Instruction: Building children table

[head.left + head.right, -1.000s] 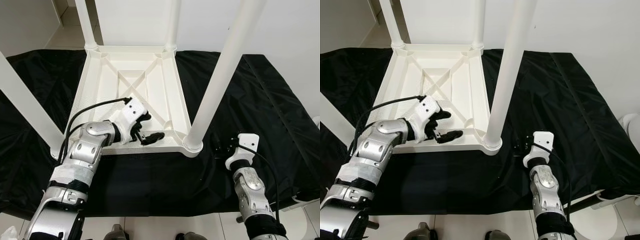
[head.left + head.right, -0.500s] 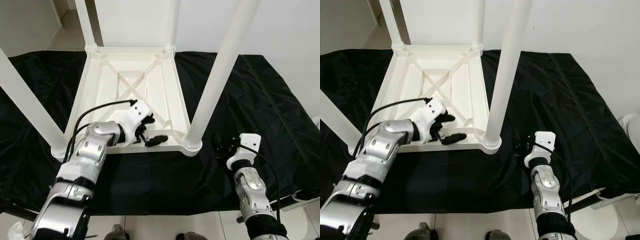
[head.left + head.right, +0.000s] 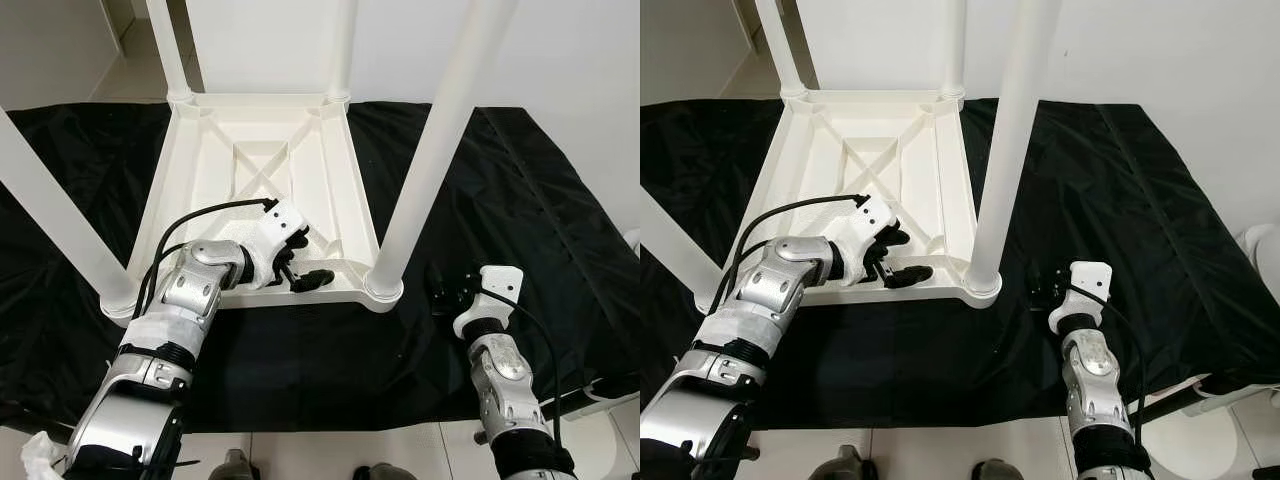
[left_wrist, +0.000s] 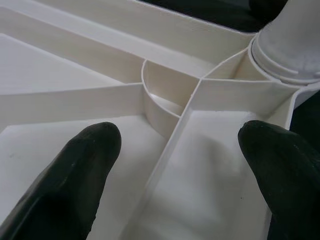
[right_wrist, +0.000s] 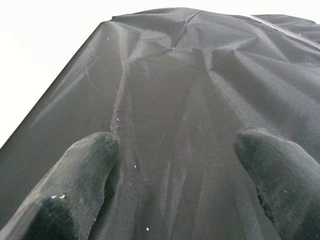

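A white plastic children's table [image 3: 265, 165] lies upside down on a black cloth [image 3: 520, 190], its legs pointing up. The front right leg [image 3: 430, 150] stands in its corner socket [image 4: 292, 45]. My left gripper [image 3: 305, 262] is open inside the table's underside, just behind the front rim and left of that leg. In the left wrist view its fingers [image 4: 75, 165] straddle a white rib, with nothing held between them. My right gripper [image 3: 452, 290] hovers open low over the cloth, to the right of the table; its fingertips [image 5: 75, 175] are apart with only cloth [image 5: 170, 100] ahead.
The front left leg [image 3: 50, 215], back left leg [image 3: 168, 50] and back right leg [image 3: 343, 45] rise around the work area. A white wall stands behind. The cloth's front edge drops to tiled floor [image 3: 330, 455]. A white object [image 3: 632, 245] sits at the far right.
My left gripper has slid a little to the right along the front rim, toward the front right leg. The right gripper has barely moved.
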{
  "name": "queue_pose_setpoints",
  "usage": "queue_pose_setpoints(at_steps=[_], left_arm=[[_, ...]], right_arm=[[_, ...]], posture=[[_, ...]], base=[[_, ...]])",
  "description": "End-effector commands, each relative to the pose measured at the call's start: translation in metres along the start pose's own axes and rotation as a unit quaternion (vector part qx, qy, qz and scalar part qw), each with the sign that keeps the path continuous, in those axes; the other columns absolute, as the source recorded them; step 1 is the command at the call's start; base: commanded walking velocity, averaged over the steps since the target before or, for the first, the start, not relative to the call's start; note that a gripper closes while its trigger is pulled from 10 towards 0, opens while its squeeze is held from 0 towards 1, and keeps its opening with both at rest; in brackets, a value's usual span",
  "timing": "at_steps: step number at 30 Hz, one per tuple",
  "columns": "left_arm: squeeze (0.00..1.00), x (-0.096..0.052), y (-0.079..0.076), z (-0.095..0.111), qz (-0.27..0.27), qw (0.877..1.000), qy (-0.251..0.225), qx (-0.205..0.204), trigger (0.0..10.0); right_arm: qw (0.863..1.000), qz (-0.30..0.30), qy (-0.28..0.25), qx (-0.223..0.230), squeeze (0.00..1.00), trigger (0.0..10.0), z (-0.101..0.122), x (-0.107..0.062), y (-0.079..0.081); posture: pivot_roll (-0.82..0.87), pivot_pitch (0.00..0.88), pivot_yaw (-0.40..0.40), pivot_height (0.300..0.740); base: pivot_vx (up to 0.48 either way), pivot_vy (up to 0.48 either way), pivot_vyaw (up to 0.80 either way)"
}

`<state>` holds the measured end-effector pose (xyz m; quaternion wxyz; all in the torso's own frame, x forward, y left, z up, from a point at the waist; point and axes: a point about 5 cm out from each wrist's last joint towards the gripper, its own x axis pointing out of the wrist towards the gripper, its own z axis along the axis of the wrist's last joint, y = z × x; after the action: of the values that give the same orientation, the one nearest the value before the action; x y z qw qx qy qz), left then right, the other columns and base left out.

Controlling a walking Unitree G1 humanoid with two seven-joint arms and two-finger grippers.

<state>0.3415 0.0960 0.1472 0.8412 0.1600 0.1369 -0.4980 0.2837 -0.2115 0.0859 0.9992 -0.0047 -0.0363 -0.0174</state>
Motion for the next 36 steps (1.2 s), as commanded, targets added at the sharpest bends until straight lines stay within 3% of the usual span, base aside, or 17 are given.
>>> queue_pose_setpoints(at_steps=[1,25,32,35,36], left_arm=[[0.00,0.000,0.016,-0.003,0.132,0.991,0.021,0.006,10.0],[0.00,0.011,0.019,-0.012,0.155,0.984,0.080,0.035,10.0],[0.00,0.013,0.022,-0.015,0.163,0.981,0.099,0.025,10.0],[0.00,0.013,0.022,-0.016,0.165,0.981,0.101,0.023,9.7],[0.00,0.014,0.022,-0.016,0.164,0.981,0.102,0.023,7.4]], right_arm=[[1.000,-0.010,0.006,0.005,0.00,10.0,-0.002,-0.003,-0.003],[1.000,-0.016,0.004,0.005,0.00,10.0,-0.001,-0.001,-0.004],[1.000,-0.018,0.003,0.006,0.00,10.0,0.000,-0.001,-0.004],[1.000,-0.018,0.003,0.006,0.00,10.0,0.000,-0.001,-0.003],[1.000,-0.018,0.003,0.006,0.00,10.0,0.000,-0.001,-0.003]], posture=[[0.00,0.028,0.024,0.740],[0.00,0.030,0.032,0.740],[0.00,0.035,0.035,0.740],[0.00,0.035,0.036,0.740],[-0.01,0.036,0.037,0.740]], base=[[0.000,0.000,0.00],[0.000,0.000,0.00],[0.000,0.000,0.00],[0.000,0.000,0.00],[0.000,0.000,0.00]])
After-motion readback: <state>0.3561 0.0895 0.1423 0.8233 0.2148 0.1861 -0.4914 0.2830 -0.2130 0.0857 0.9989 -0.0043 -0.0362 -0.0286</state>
